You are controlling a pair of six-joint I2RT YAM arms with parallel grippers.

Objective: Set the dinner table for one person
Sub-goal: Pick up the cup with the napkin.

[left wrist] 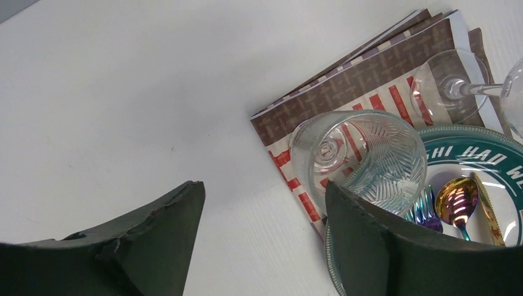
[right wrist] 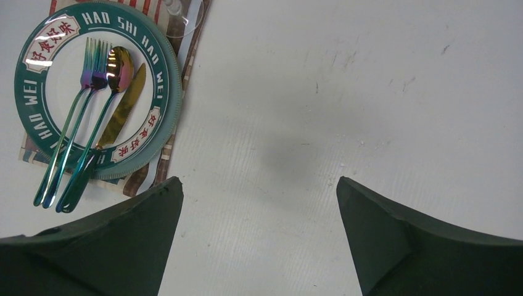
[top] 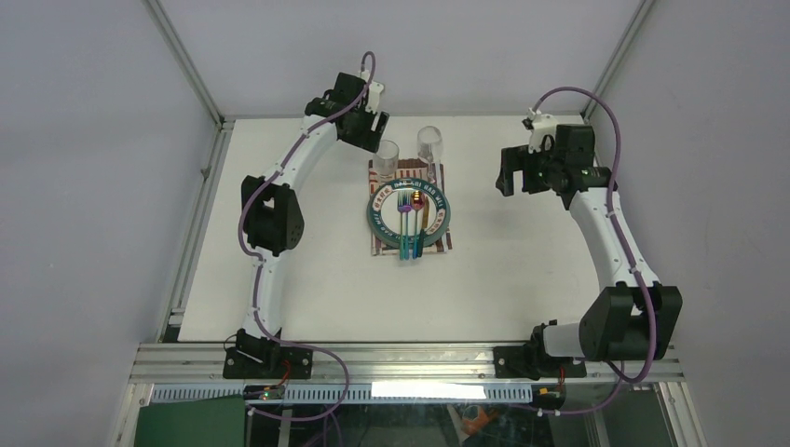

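Placemat (top: 412, 172) on dinner table (top: 522, 279), centre, toward far edge. Plate (top: 371, 214) on placemat middle. On plate, left to right: two forks (right wrist: 71, 135), spoon (right wrist: 119, 65), knife (right wrist: 123, 111), side by side; fork and spoon handles overhang near rim. Tumbler (top: 388, 155) on far-left corner of placemat, just behind plate. Wine glass (top: 430, 144) on far-right corner, right of tumbler.

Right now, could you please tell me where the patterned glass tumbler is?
In the top view, the tumbler stands on the placemat's far-left corner, just behind the plate and left of the wine glass.
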